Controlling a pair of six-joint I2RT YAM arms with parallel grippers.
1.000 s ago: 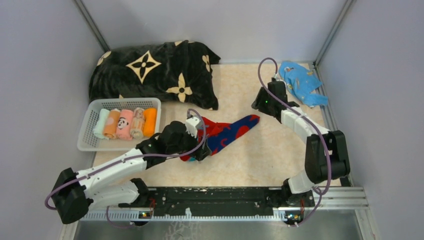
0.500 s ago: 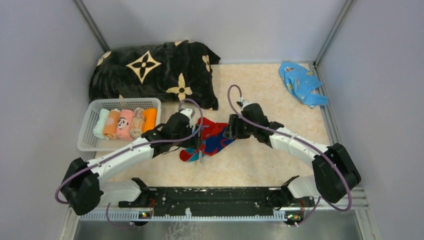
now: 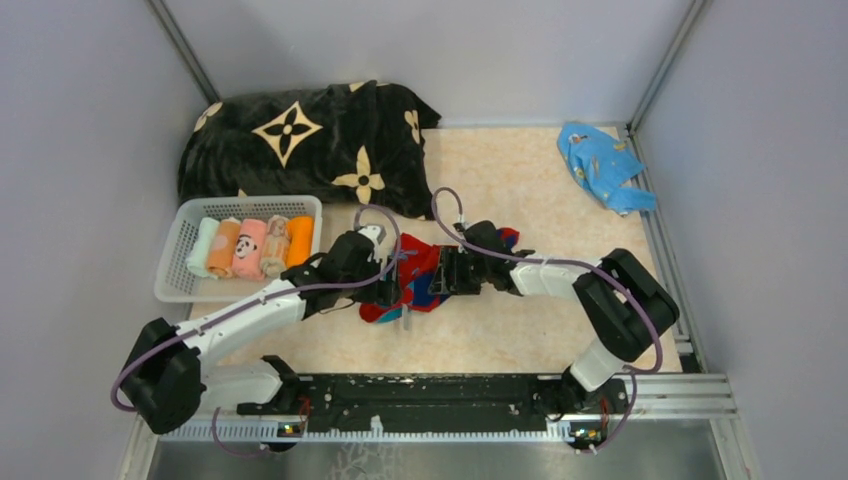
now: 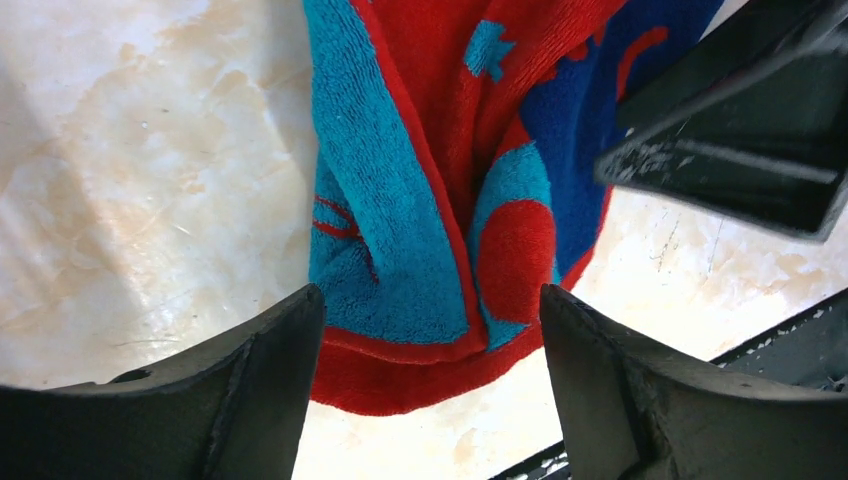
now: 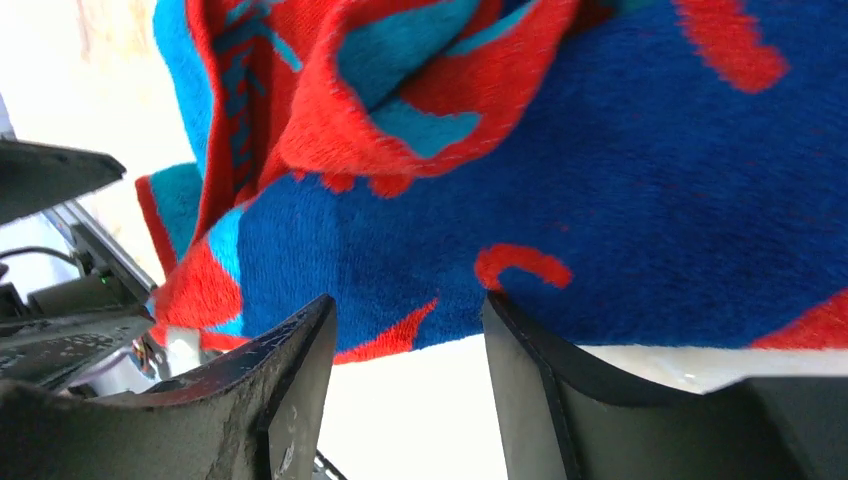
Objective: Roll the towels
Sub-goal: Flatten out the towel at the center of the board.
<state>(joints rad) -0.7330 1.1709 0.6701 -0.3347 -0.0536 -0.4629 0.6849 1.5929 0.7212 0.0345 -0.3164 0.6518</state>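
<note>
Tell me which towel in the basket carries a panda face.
The pink roll, the only pink one, lies in the middle of the five in the white basket, between an orange roll and a beige patterned one.

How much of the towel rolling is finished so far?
Five rolled towels already sit in the white basket. The left gripper and right gripper are both open at the red-and-blue towel, which is bunched, not rolled. The light blue cloth in the far right corner lies untouched.
</note>
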